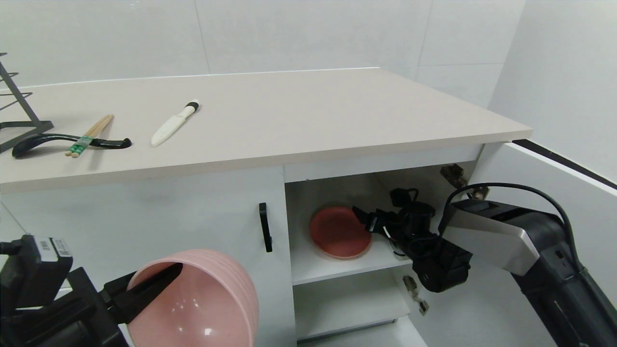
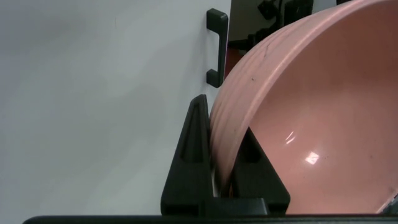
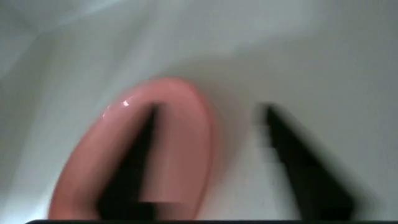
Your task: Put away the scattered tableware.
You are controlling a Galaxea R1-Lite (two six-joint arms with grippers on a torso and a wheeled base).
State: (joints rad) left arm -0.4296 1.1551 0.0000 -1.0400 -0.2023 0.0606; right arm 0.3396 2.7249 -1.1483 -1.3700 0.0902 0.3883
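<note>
Nearest to us, at the near left, our left gripper [image 1: 154, 280] is clenched on the rim of the pink bowl [image 1: 207, 303], one finger inside and one outside the wall. The bowl is tipped on its side, with its mouth facing near and to the left. It hangs in front of the closed cabinet door [image 1: 144, 217], just left of the black handle [image 1: 264, 226].

The move turns on one relation: the open compartment lies farther in and to the right of the bowl, past that handle. So we judge the bowl must travel right and then inward to reach the shelf [image 1: 347, 267].

Our right gripper [image 1: 366, 218] sits inside that opening, its fingers spread and holding nothing. It is just beside the red plate [image 1: 337, 231], which lies flat on the shelf. We think it should clear out first.

Farther off, on the bench [image 1: 313, 111], a black ladle [image 1: 58, 140], chopsticks [image 1: 90, 134] and a white knife [image 1: 173, 124] lie at the left, nearer our left arm.
</note>
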